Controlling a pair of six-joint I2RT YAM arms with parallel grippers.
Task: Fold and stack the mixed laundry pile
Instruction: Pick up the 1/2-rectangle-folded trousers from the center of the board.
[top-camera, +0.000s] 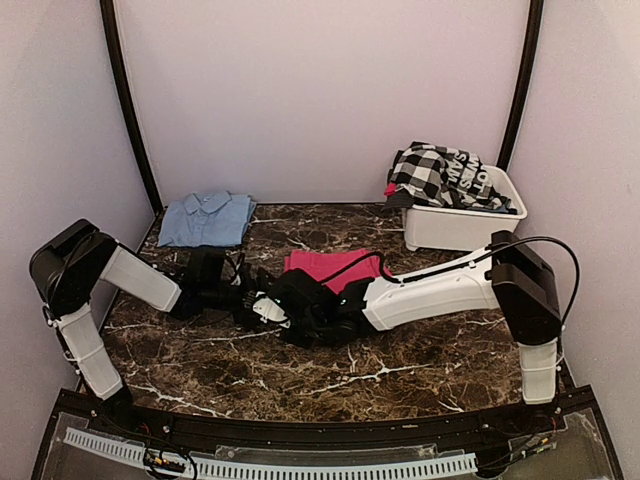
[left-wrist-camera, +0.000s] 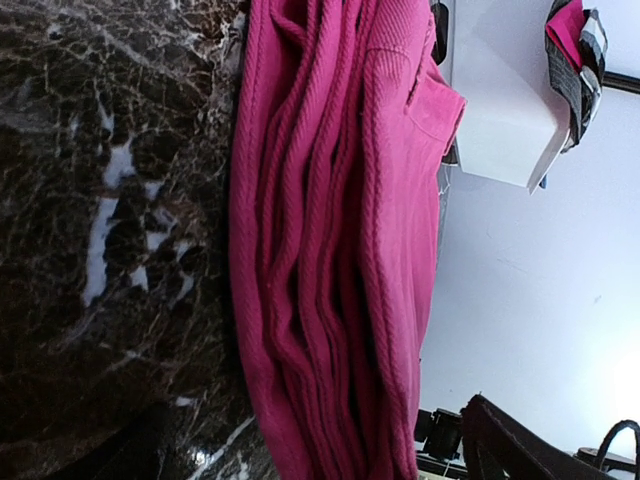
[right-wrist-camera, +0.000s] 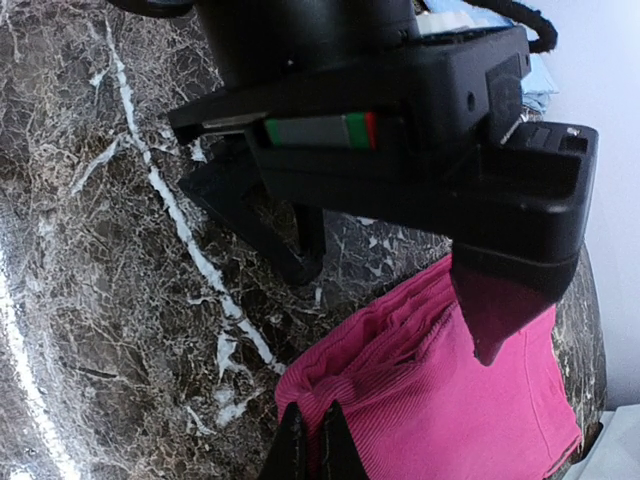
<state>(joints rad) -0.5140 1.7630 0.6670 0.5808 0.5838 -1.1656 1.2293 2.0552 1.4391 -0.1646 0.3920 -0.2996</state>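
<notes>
Eyes on left arm: white shells, black joint blocks, black wrist. Now right arm: same white-and-black build, chunky black joint housing. Black cable loops off that joint, runs along white forearm. Up close, left gripper: matte black, boxy, green-and-red strip on body, wedge-shaped fingers. Then right gripper: slim, dark.

The pink cloth was a ribbed, matt knit. The table looked like glossy dark marble. The tub was smooth white plastic, the checked garment soft cloth.
</notes>
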